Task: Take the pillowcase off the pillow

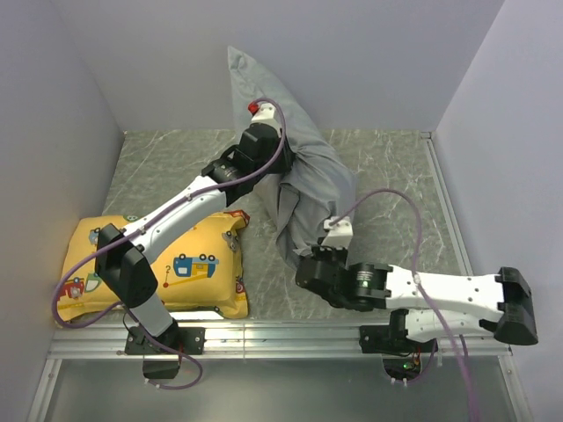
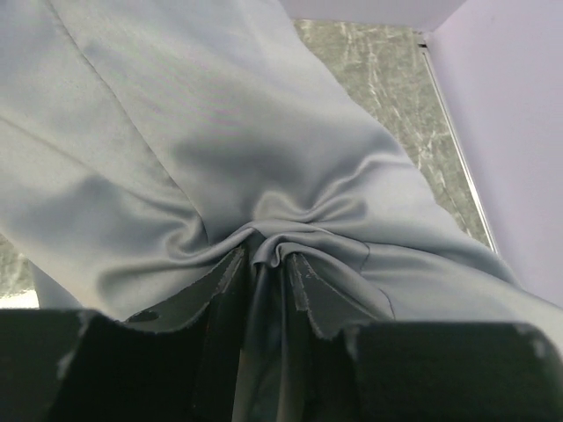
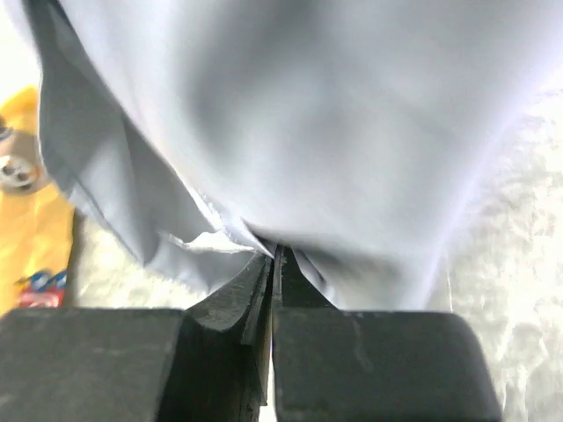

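Pillowcase (image 1: 308,176): plain grey cloth, in the middle of the surface, running from just ahead of my right arm up to the back wall. It is bunched and narrowed about halfway along.
Right tool (image 1: 306,262): nearest to me, at the low near end of the grey cloth. In its wrist view the fingers (image 3: 237,299) are pressed together with no gap, and the hem comes down to their tips. I cannot tell whether a fold is trapped between them.
White strip (image 3: 198,239): a small pale sliver under the grey hem, just left of the right tool's tips. I cannot tell what it is.
Yellow cushion (image 1: 202,264): lies flat at the near left of the surface, printed with cartoon vehicles, beside the grey cloth but apart from it. My left arm passes above it.
Left tool (image 1: 283,154): farther back, at the narrowed middle of the cover. Its wrist view shows it pinching a gathered ridge of grey fabric, with creases fanning out from the pinch.
Surface (image 1: 387,176): grey-green marbled sheet, bare to the right of the cloth.
Far end of the cover: the top corner stands up and lies against the pale back wall (image 1: 352,61).
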### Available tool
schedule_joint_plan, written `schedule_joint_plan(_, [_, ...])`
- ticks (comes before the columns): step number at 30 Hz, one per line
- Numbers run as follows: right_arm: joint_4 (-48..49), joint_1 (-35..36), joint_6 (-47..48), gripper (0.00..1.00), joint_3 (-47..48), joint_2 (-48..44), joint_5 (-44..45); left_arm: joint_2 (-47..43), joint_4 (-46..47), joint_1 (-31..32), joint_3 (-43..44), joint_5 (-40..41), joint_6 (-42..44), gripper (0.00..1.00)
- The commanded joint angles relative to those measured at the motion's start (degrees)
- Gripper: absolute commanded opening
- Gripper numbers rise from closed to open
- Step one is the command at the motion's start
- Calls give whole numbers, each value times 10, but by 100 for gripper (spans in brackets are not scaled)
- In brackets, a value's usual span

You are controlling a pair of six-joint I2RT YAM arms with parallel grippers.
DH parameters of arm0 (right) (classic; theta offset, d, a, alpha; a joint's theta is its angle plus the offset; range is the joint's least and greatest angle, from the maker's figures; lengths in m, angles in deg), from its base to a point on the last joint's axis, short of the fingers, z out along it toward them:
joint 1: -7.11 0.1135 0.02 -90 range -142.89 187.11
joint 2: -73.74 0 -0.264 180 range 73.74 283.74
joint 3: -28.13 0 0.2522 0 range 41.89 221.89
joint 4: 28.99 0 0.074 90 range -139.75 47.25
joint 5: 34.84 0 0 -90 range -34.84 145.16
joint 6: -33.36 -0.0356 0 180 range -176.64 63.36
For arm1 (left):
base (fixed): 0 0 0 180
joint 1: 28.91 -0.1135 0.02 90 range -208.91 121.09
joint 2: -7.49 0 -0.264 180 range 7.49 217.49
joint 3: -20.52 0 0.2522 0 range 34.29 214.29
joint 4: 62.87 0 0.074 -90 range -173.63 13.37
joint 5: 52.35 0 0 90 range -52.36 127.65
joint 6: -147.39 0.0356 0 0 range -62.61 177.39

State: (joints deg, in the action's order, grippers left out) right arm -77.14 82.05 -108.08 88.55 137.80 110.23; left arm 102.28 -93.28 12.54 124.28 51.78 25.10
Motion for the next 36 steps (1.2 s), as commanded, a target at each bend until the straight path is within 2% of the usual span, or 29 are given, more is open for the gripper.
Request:
schedule_joint_plan(1, [-149, 45, -124, 0, 22, -37, 87, -6, 10, -17, -11, 11, 2, 29])
schedule_joint_plan(5, [-311, 96, -284, 0, 80, -55, 146, -4, -15, -41, 7, 38, 1, 27])
schedule_joint_plan(6, [-351, 98, -298, 0, 88, -65, 152, -4, -33, -46, 10, 44, -3, 26])
schedule_joint_plan(10, [-394, 98, -321, 0, 103, -93, 175, -20, -60, -77, -6, 71, -26, 15])
schedule_joint_plan(15, [-393, 97, -310, 0, 105, -110, 187, -62, -52, -146, -97, 70, -72, 1])
schedule_joint_plan(19, [-415, 97, -313, 0, 123, -104, 197, -93, -22, -237, -174, 13, -115, 0])
schedule_joint_plan(20, [-411, 97, -295, 0, 132, -104, 201, -97, 2, -246, -204, 1, -120, 0])
schedule_joint_plan(22, [-334, 99, -219, 0, 135, -108, 201, -109, 21, -248, -223, -42, -114, 0])
schedule_joint_plan(23, [-296, 101, -131, 0, 133, -111, 196, -115, 33, -241, -241, -54, -110, 1])
schedule_joint_plan(24, [-203, 102, -76, 0, 129, -119, 191, -122, 46, -234, -247, -62, -108, 3])
schedule_joint_plan(25, [-154, 103, 19, 0, 123, -125, 175, -135, 52, -220, -252, -75, -104, 10])
schedule_joint_plan(27, [-44, 103, 89, 0, 114, -138, 152, -153, 56, -201, -260, -82, -90, 25])
schedule_joint_plan(28, [-12, 103, 149, 0, 113, -140, 142, -174, 51, -180, -260, -77, -87, 41])
schedule_joint_plan(30, [35, 103, 182, 0, 121, -142, 123, -201, 44, -161, -260, -63, -74, 59])
schedule_joint_plan(31, [46, 103, 208, 0, 124, -140, 120, -230, 33, -142, -259, -56, -69, 72])
schedule_joint_plan(35, [77, 102, 258, 0, 153, -119, 119, -301, 0, -95, -245, -19, -47, 86])
schedule_joint_plan(36, [96, 102, 270, 0, 156, -112, 117, -311, -10, -87, -242, -4, -41, 87])
